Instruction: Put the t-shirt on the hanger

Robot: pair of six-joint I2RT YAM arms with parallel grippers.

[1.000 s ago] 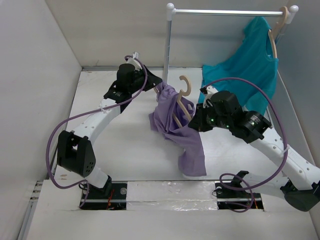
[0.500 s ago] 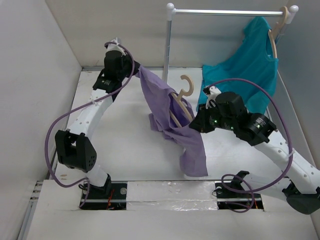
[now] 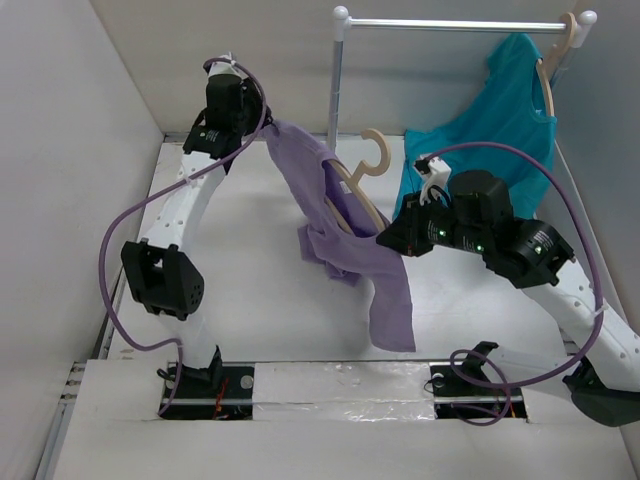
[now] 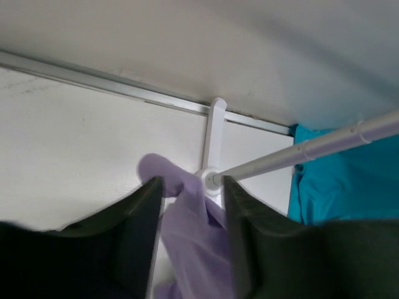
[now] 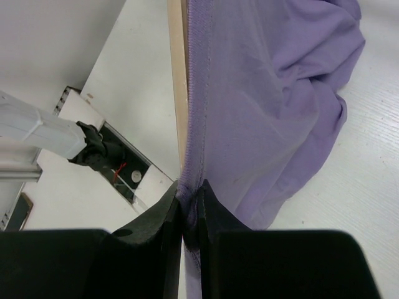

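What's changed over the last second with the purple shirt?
The left gripper rose toward the far-left corner, stretching the lavender fabric t-shirt out. The pale wooden hanger lifted slightly. The right gripper stayed clamped on the hanger's arm; the teal t-shirt hangs unchanged.

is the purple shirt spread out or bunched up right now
Bunched: the t-shirt runs as a crumpled strip from the left gripper across the hanger.

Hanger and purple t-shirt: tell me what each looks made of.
The hanger looks like pale unpainted wood: beige, matte, a rigid thin strip. The t-shirt looks like soft knit fabric, maybe cotton: lavender, matte, draping in loose folds, with a stitched hem.
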